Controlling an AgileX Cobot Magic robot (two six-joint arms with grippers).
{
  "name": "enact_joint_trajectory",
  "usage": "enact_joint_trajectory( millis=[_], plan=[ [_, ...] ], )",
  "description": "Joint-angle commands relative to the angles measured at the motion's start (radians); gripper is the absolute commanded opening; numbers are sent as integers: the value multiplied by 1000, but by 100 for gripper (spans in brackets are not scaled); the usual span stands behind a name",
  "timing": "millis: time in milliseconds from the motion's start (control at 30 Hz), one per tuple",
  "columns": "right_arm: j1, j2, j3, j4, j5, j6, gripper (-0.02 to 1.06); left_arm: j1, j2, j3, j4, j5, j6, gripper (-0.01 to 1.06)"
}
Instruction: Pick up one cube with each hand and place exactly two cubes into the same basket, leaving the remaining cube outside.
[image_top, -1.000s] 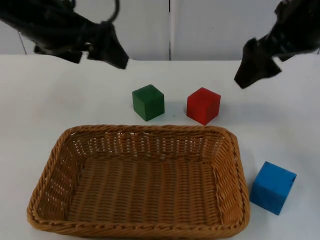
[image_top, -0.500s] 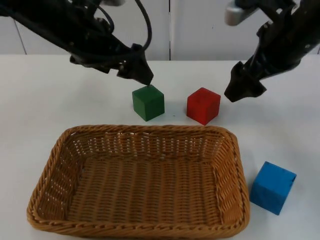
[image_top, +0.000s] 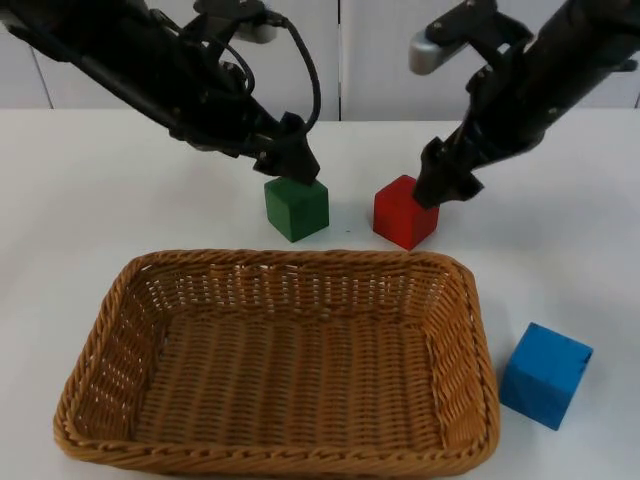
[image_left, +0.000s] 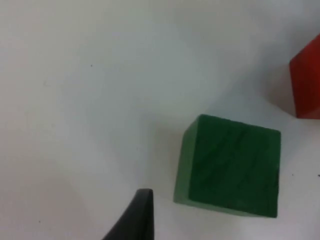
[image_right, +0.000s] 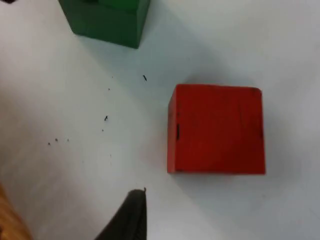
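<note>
Over green cube (image_top: 296, 208), left hand (image_top: 297, 170) lowered

Two black arms, tapered black fingertips (image_left: 134, 220)

Over the last second both arms have swung in from the upper corners and come down toward the cubes. The left end effector (image_top: 297, 165) now sits at the green cube's (image_top: 297, 205) far top edge. The right end effector (image_top: 437, 187) has reached the red cube's (image_top: 404, 213) right top corner.
</note>
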Motion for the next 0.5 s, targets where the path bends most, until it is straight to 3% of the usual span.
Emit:
enact_joint_trajectory(
  millis=[0, 367, 467],
  plan=[
    [6, 39, -47, 5, 21, -5, 105, -6, 18, -16, -19, 3, 15, 105],
    [6, 157, -165, 14, 36, -21, 105, -6, 125, -88, -16, 5, 60, 105],
    [6, 173, -179, 57, 36, -57, 105, -8, 138, -103, -16, 5, 89, 105]
  ],
)
